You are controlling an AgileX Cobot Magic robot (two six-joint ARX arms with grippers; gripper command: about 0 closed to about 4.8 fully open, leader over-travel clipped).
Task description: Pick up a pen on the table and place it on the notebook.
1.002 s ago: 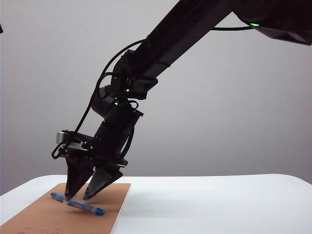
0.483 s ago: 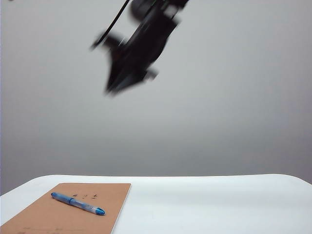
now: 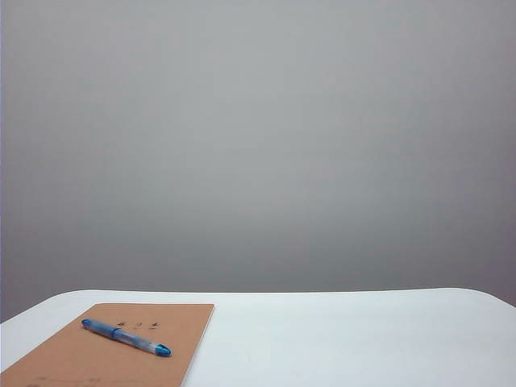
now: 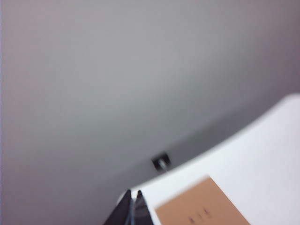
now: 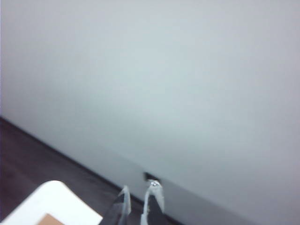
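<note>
The pen [image 3: 125, 337], clear with blue ends, lies slantwise on the tan notebook [image 3: 76, 363] at the front left of the white table [image 3: 347, 339]. Nothing touches it, and no arm shows in the exterior view. In the left wrist view my left gripper [image 4: 132, 193] is shut and empty, its dark tips together, raised off to the side of the notebook [image 4: 206, 206]. In the right wrist view my right gripper [image 5: 139, 186] is held high beyond the table's corner [image 5: 51, 201]. A narrow gap shows between its tips, with nothing in it.
A plain grey wall stands behind the table. A small dark fitting [image 4: 161, 162] sits low on that wall, and dark floor [image 5: 28, 154] shows beyond the table's rounded edge.
The arm that stood over the notebook with its fingers around the pen has let go, swung up and left the exterior view. The pen stays lying on the notebook.
</note>
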